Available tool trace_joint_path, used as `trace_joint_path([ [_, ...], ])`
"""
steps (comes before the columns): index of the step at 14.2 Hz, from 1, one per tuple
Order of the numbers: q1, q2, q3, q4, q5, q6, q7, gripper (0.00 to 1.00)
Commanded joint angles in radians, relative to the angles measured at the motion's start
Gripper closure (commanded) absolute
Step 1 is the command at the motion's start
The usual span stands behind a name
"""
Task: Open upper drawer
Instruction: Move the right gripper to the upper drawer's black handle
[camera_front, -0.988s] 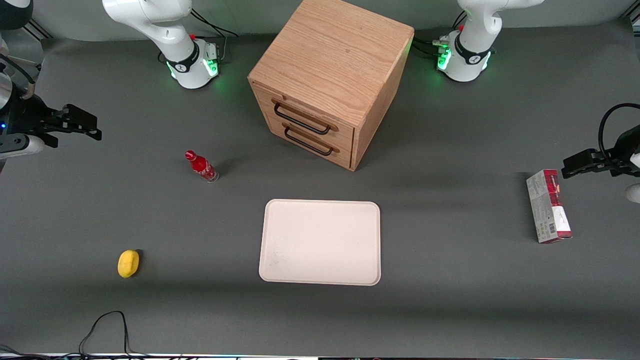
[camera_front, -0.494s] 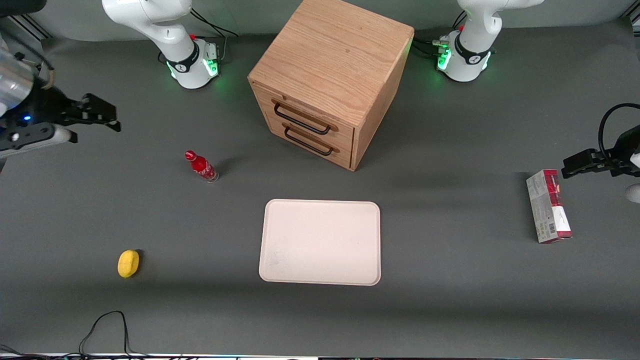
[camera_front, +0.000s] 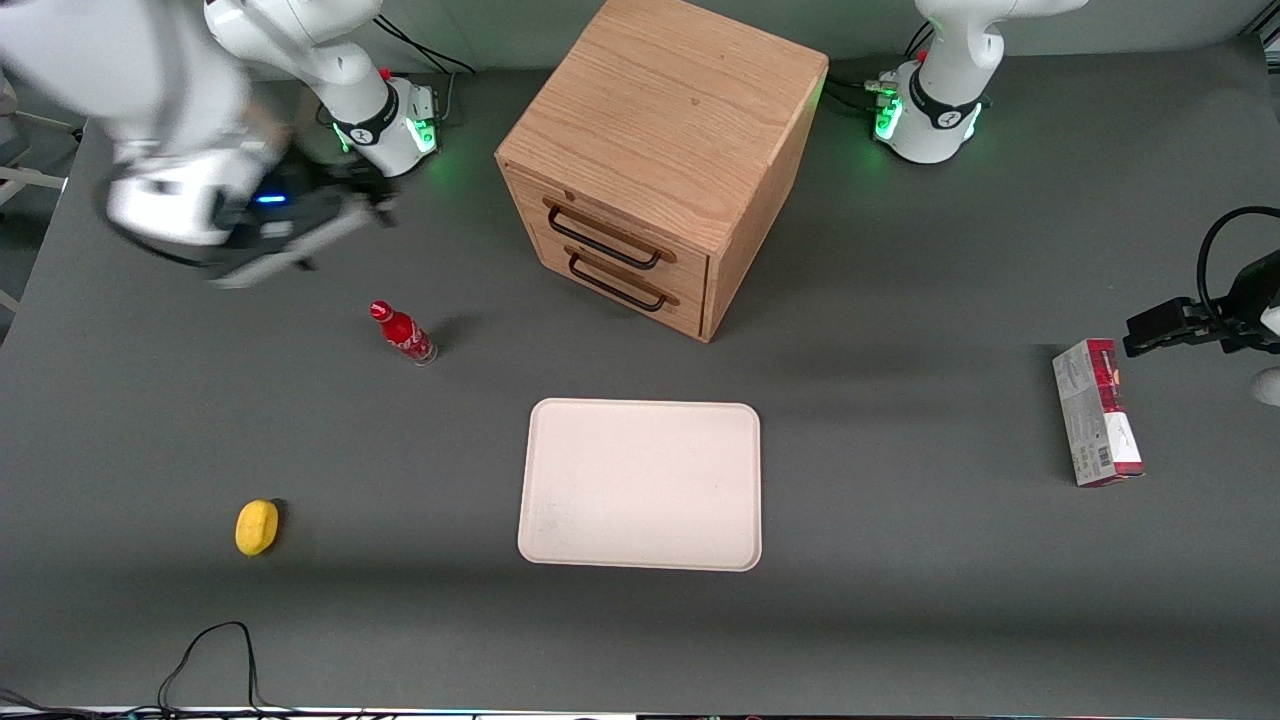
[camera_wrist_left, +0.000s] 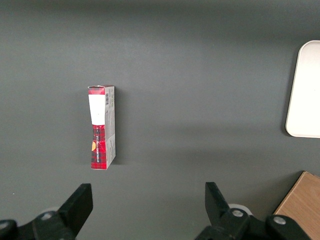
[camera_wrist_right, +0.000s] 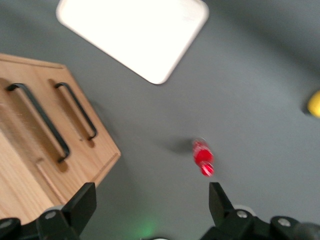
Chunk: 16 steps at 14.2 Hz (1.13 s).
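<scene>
Shut oak upper drawer (camera_front: 607, 233), black-handled

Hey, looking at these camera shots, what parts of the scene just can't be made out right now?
- Inside of the upper drawer: hidden in every view, since its front sits flush with the cabinet.
- The gripper, above the table between the red bottle and its arm's base: motion-blurred in the front view. The right wrist view shows its fingers spread apart.
- Red bottle's label: blurred in the right wrist view, too small in the front view.
</scene>
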Motion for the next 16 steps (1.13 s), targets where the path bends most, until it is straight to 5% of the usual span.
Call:
trace_joint_path([
  [1, 0.029, 0.138, 0.032, 0.137, 0.092, 0.0, -0.072, 0.0],
  [5, 0.028, 0.247, 0.132, 0.151, 0.132, 0.012, -0.322, 0.0],
  [8, 0.025, 0.29, 0.13, 0.135, 0.265, 0.032, -0.379, 0.0],
  [16, 0.039, 0.35, 0.132, 0.05, 0.255, 0.119, -0.447, 0.0],
])
